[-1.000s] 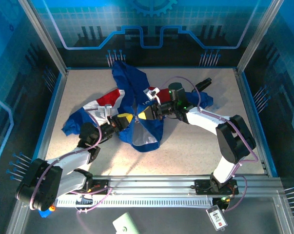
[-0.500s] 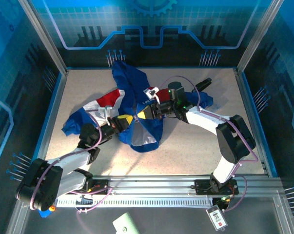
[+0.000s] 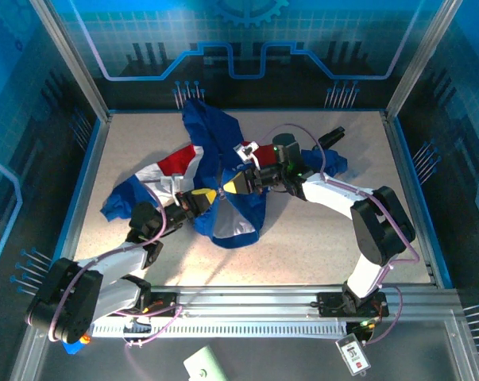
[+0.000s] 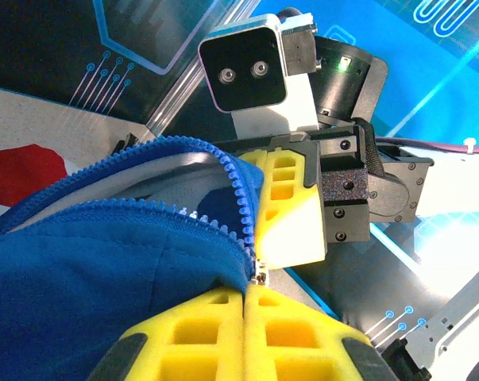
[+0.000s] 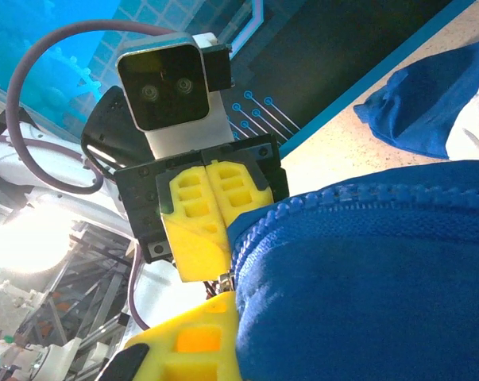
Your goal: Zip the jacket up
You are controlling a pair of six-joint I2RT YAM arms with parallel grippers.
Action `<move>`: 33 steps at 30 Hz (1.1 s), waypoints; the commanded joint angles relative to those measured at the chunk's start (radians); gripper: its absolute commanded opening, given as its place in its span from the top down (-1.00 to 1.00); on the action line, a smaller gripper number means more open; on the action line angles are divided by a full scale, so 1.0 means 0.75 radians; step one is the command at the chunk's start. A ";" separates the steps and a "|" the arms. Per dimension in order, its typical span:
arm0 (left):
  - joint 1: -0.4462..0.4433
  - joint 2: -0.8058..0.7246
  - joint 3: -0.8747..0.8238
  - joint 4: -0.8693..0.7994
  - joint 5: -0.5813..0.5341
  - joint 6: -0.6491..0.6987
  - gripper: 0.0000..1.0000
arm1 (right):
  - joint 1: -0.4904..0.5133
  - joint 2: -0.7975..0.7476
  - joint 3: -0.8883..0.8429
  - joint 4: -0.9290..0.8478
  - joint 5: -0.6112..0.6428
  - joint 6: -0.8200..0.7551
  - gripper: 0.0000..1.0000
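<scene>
Around your work, a small black object (image 3: pixel 331 136) lies on the speckled grey table (image 3: pixel 303 238) at 2 o'clock from centre, just beside the far sleeve. The right arm and its purple cable (image 3: pixel 303 131) cross over that sleeve.

The small hooded royal-blue fabric jacket with red and white panels (image 3: pixel 214 147) lies crumpled mid-table. Its long axis runs about 12 to 6 o'clock, with the hood at 12 and the hem at 6. The sleeves trail toward 8 and 3 o'clock.

Your left gripper (image 3: pixel 201 196) has its yellow fingers pressed together, pinching the bottom end of the zipper (image 4: pixel 241 214). Your right gripper (image 3: pixel 236 187) faces it almost nose to nose. From above it reads as a closed wedge on the jacket's front edge, though fabric hides one finger at the wrist cameras. The zipper teeth stand parted above the pinch.
</scene>
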 commanded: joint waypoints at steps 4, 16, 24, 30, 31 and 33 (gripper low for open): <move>0.005 -0.059 -0.026 -0.079 0.057 0.054 1.00 | 0.013 0.001 0.065 -0.122 0.055 -0.091 1.00; -0.002 -0.295 0.042 -0.672 0.085 0.272 1.00 | 0.015 -0.013 0.120 -0.402 0.058 -0.260 1.00; -0.025 -0.312 0.060 -0.777 0.132 0.265 1.00 | 0.023 -0.009 0.217 -0.836 0.015 -0.576 1.00; -0.033 -0.314 0.090 -0.840 0.187 0.279 1.00 | 0.047 0.033 0.310 -1.162 0.064 -0.803 1.00; -0.033 -0.312 0.098 -0.859 0.205 0.284 1.00 | 0.048 0.040 0.313 -1.174 0.058 -0.812 1.00; -0.033 -0.310 0.117 -0.906 0.238 0.297 1.00 | 0.053 0.054 0.328 -1.208 0.055 -0.836 1.00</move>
